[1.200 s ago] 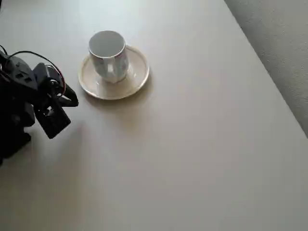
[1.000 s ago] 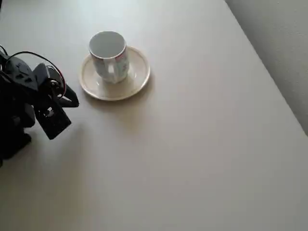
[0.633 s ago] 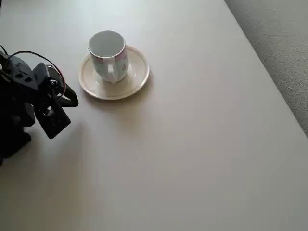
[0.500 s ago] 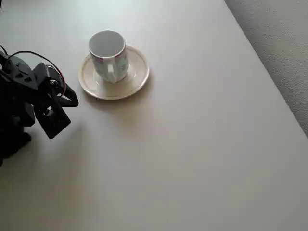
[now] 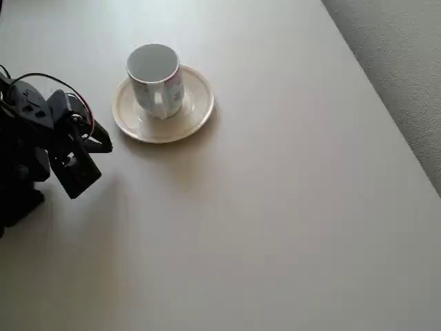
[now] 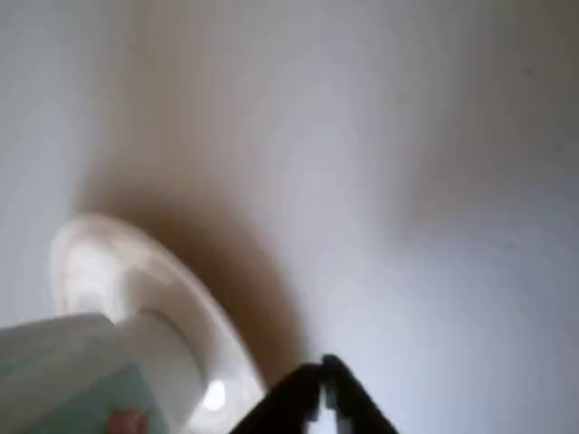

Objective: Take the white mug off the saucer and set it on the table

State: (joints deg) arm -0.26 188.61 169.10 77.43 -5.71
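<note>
Evidently the approach is pending: the claw (image 5: 103,143), pressed together, is sitting beside the saucer (image 5: 196,110); opening toward the white mug (image 5: 155,79) comes next.

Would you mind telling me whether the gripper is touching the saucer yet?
Apart. In the overhead view, bare table separates the gripper from the saucer rim.

Soft, dim daylight; saucer (image 5: 163,105) casts a diffuse shadow toward 4 o'clock on the bench (image 5: 275,207); wrist view blurred, out of focus
</note>
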